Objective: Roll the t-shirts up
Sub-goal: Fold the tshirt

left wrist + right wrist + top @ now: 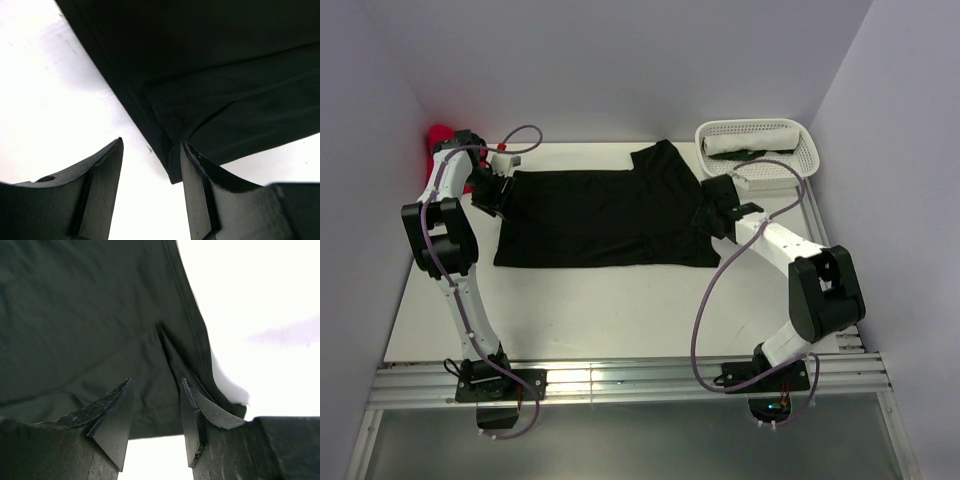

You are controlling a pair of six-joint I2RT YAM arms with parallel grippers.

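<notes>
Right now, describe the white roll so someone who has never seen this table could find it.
Go to the table's far right corner, where a white perforated basket stands. Inside, along its far wall, lies the white roll: the only rolled pale cloth, beside a dark green piece, unlike the black t-shirt spread flat mid-table.

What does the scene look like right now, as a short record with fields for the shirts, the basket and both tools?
black t-shirt: spread flat on the table, not rolled
left tool: open, at the shirt's left edge
right tool: open, at its right edge
basket: far right, holds a white roll
red fabric: far left corner
</notes>
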